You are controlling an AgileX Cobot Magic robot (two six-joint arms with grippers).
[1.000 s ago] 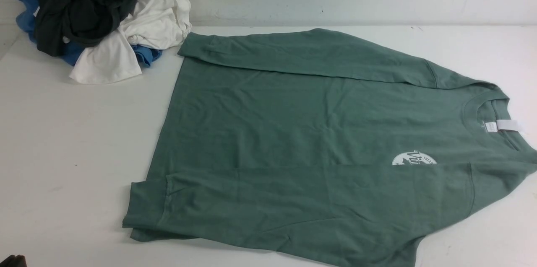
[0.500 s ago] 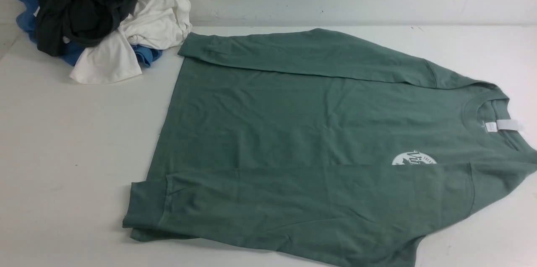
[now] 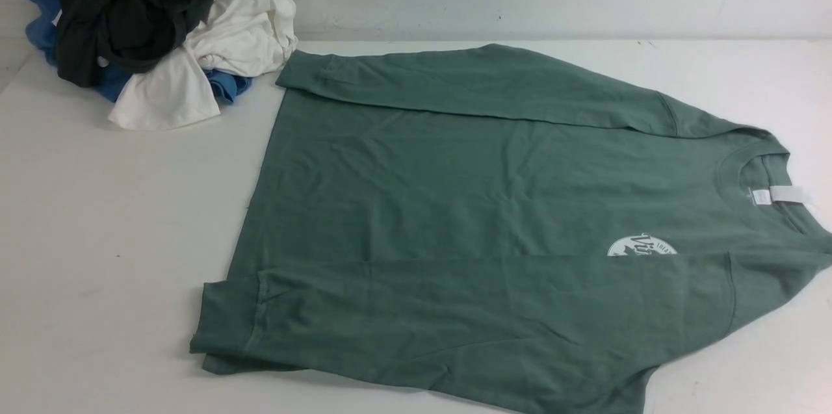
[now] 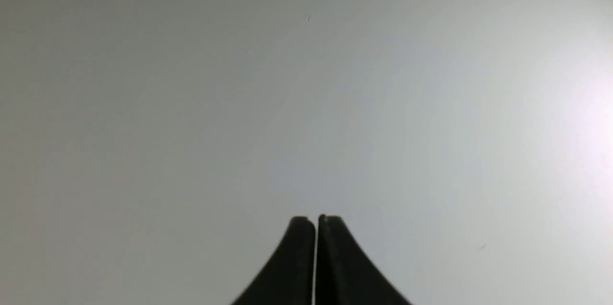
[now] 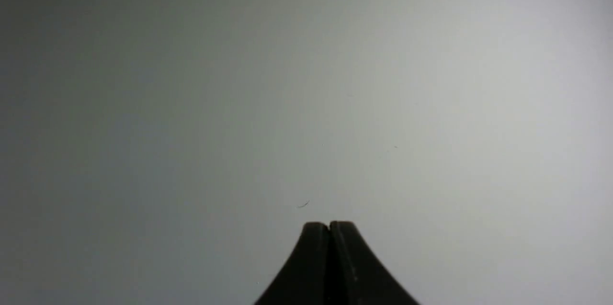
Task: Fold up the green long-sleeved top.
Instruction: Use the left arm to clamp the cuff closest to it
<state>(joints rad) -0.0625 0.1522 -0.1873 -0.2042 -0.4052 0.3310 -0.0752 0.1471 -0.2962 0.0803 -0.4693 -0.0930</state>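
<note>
Clock read over the front view: 12 on the far side, 3 to my right.

Green long-sleeved top (image 3: 442, 193): spread front up on the white table (image 3: 117, 225), from the middle out to 3 o'clock, with its hem side toward 9. Ribbed collar (image 3: 731, 170) at 3, white neck label (image 3: 762, 197) inside it. Both sleeves laid in over the body. Far sleeve (image 3: 487, 86) runs along the 12 side, its cuff between 10 and 11. Near sleeve (image 3: 487, 316) runs along the 6 side, its cuff at 8, and covers the lower part of the round white print (image 3: 640, 245) between 3 and 4. Cloth mostly flat, light creases; near edge cut off by the frame at 6.

Pile at 10: black garment (image 3: 136, 11) on top, white garment (image 3: 244, 30) and blue garment (image 3: 226, 85) partly under it. White one nearly touches the far cuff.

My left pincer (image 4: 316, 219): closed, tips together, gripping nothing. My right pincer (image 5: 328, 224): likewise closed and without cloth. Each wrist view shows only a pale surface beyond the tips.
</note>
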